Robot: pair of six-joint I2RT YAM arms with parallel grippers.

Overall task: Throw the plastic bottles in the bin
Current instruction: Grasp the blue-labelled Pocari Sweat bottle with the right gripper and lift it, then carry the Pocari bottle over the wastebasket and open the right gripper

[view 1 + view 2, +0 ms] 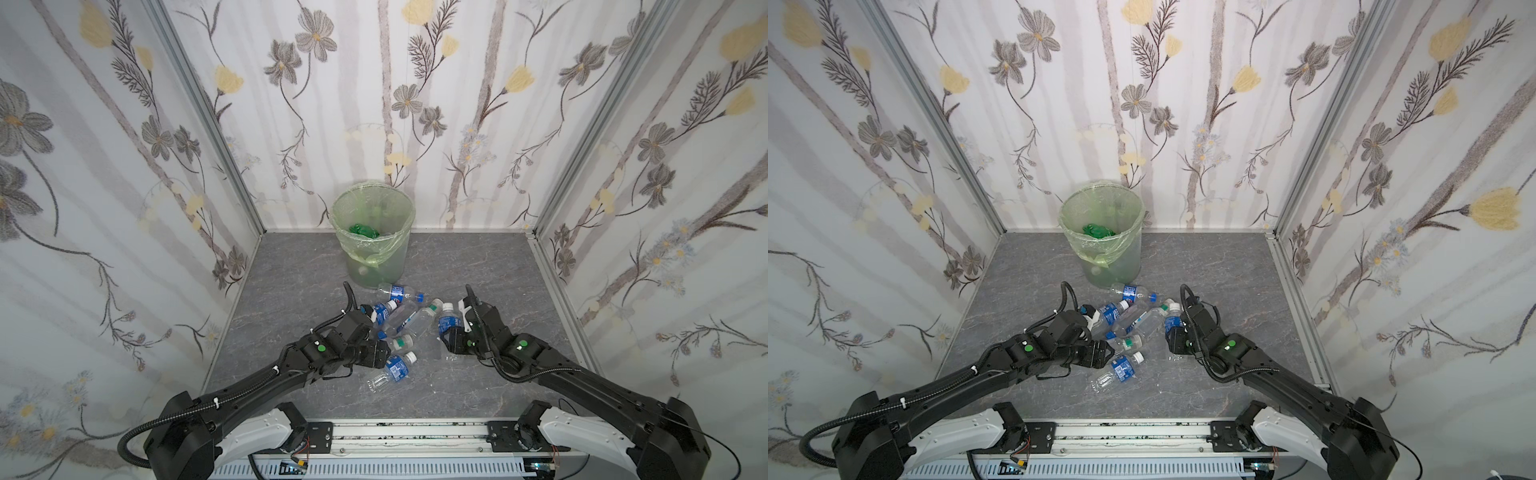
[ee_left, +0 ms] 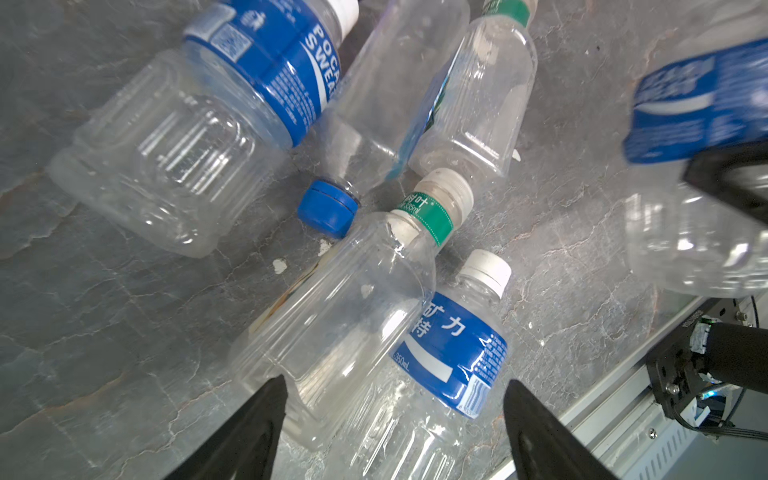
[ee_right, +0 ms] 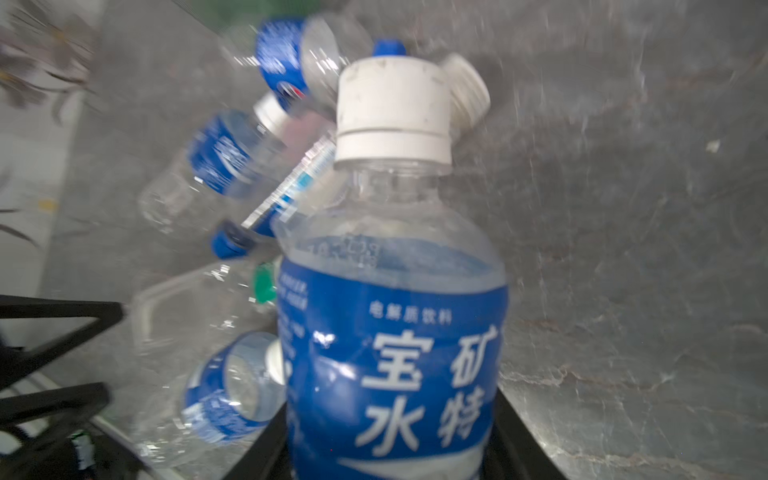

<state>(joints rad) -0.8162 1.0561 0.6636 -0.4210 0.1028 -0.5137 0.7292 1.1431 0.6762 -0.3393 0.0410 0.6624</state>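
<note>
Right wrist view: the right gripper [image 3: 390, 455] has its jaws clamped on the lower body of the held bottle [image 3: 390, 332], which is clear with a blue label and a white cap. One black finger [image 3: 513, 444] presses each side. The background is blurred. In a top view the same bottle [image 1: 448, 321] points its cap away from the robot base. Whether its base is clear of the floor [image 1: 291, 291] cannot be told.

Left wrist view: the left gripper [image 2: 394, 386] has its jaws apart, with nothing gripped. It hangs over two lying bottles that touch side by side, the green-band bottle [image 2: 332, 316] and the white-cap bottle [image 2: 453, 361], which has a blue label. Beyond them lie a Pocari bottle [image 2: 199, 124], a blue-cap bottle [image 2: 374, 104] and a green-cap bottle [image 2: 478, 104], packed close together. The held bottle shows at the edge of this view with a finger across it.

Both top views show these loose bottles in one cluster on the grey floor between the two grippers. A Pepsi bottle [image 1: 398, 293] lies against the cluster on its far side, just beside the base of the bin [image 1: 388, 266].

The bin stands upright at the centre back, near the rear wall, with its green liner folded over the rim. Green bottles [image 1: 365, 230] are visible at the bottom. Both grippers are on the near side of the bin, apart from it.
</note>
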